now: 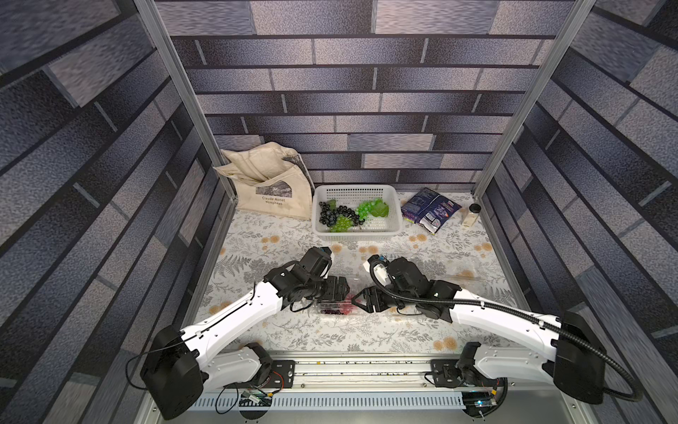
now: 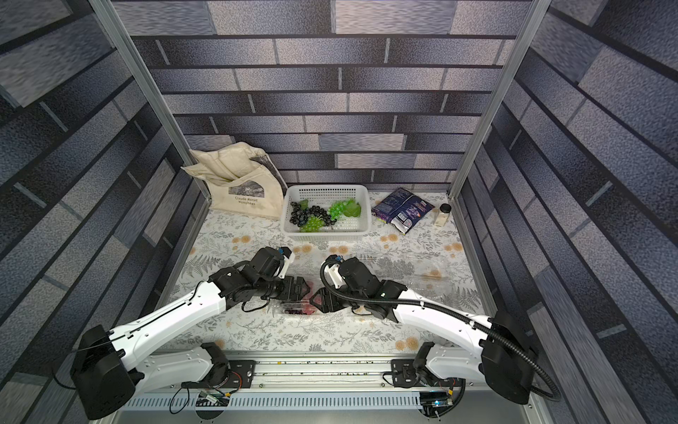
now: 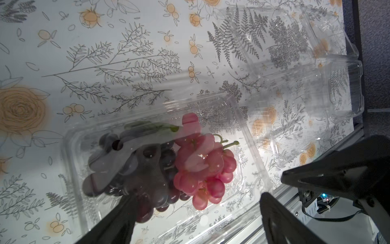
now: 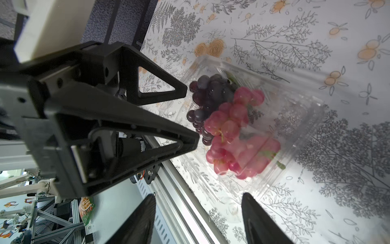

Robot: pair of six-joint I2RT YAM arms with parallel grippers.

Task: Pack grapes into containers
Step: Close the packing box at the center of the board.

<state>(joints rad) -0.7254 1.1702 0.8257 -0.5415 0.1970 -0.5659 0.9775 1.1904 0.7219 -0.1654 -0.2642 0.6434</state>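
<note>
Floral tablecloth [image 1: 293, 330], brick-print walls [image 1: 367, 91]: arms [image 1: 242, 312] meet at a filled box [image 1: 323, 312].

We find the box at 6 o'clock, red grapes [image 3: 202, 166] and purple grapes [image 4: 209, 93] inside, lid [image 3: 147, 147] seemingly down; loose grapes [image 1: 345, 214] wait in the basket [image 1: 356, 235] at 12, spare boxes [image 1: 458, 273] at 3. Both arms stretch inward, wrists dipped, tips facing across the box, probably bracketing it to press the lid shut. Our left gripper [image 3: 197, 195] gapes wide, empty; the right gripper [image 4: 198, 194] stands partly open, empty, box corner just off its fingers [image 4: 259, 219].
</note>
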